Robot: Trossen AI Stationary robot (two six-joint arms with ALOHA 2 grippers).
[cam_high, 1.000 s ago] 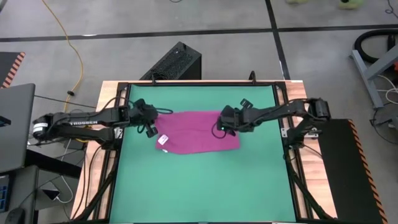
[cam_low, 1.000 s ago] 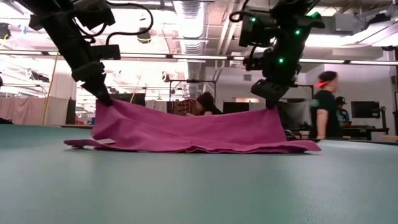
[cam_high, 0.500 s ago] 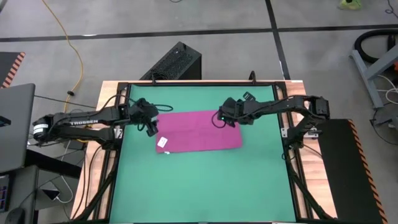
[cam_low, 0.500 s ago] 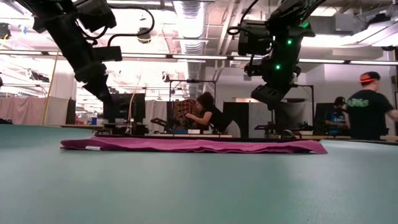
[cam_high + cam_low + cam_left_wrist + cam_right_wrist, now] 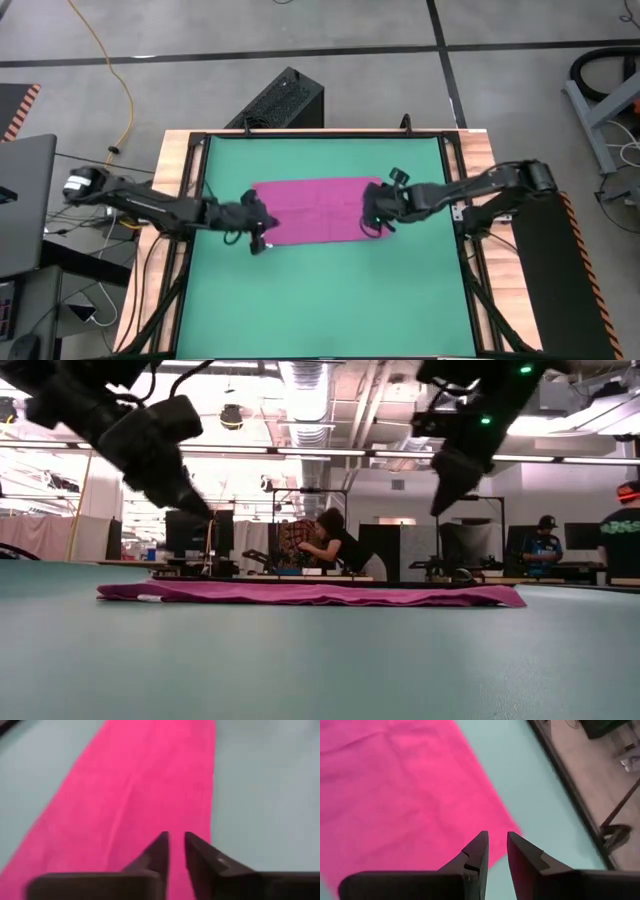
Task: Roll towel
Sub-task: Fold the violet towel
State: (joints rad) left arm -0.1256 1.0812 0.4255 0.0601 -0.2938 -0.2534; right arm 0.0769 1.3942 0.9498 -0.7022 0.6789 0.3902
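Towel (image 5: 318, 211), magenta-pink, lies flat and unrolled on the green mat (image 5: 320, 300) that covers the surface, toward the far half of the mat. In the low view it is a thin, slightly wrinkled strip (image 5: 310, 593) with nothing lifting it.

From above, the left hand (image 5: 257, 238) sits at the towel's near left corner, and its dark body covers that corner, with a bit of the small white tag showing beside it. The right hand (image 5: 378, 222) is over the towel's right end, hiding part of that edge too.

In the left wrist view the left hand's two fingers (image 5: 159, 851) stand only a narrow gap apart, empty, with the towel (image 5: 130, 795) spread beyond them. The right wrist view shows the right hand's fingers (image 5: 476, 851) likewise close together with a slim gap, gripping nothing, above the towel's corner (image 5: 395, 795).

In the low view both hands hang above the cloth, blurred, their tops cut off by the frame. People (image 5: 330, 545) stand in the room behind.
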